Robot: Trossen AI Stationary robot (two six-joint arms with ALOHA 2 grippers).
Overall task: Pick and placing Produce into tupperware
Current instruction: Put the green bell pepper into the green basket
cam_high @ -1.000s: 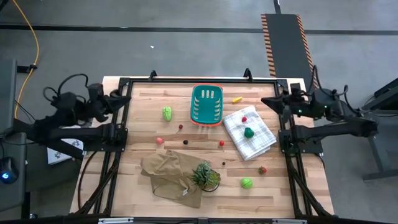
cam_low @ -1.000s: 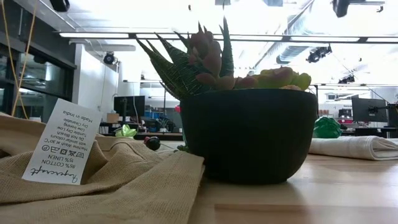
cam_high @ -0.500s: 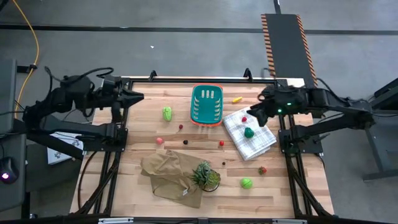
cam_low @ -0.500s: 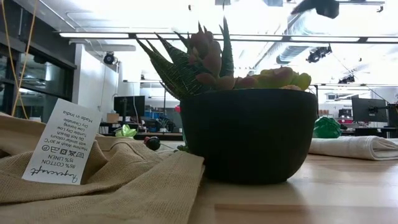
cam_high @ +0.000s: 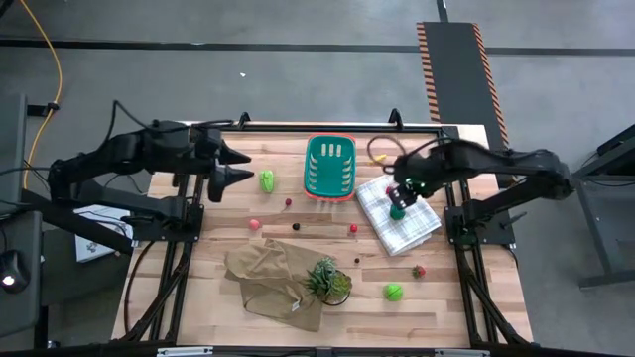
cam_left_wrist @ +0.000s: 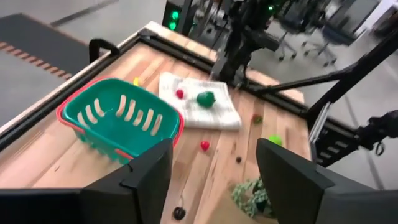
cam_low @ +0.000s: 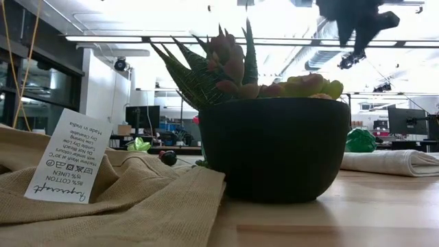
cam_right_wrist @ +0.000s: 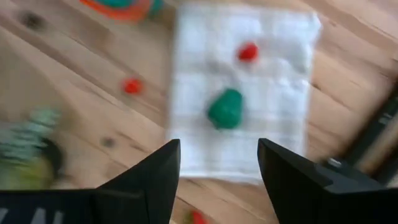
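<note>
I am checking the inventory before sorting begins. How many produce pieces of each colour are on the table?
Light green pieces: 2
Dark green piece: 1
Yellow piece: 1
Red pieces: 4
Dark red balls: 3
Total: 11

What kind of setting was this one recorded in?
Probably a robotics lab or open workshop: a framed wooden table on a bare floor, desk monitors and ceiling strip lights in the room behind.

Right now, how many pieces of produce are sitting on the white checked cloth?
2, both on the cloth: a small red ball toward the teal basket, and a dark green piece near the cloth's middle. Nothing seems hidden.
</note>
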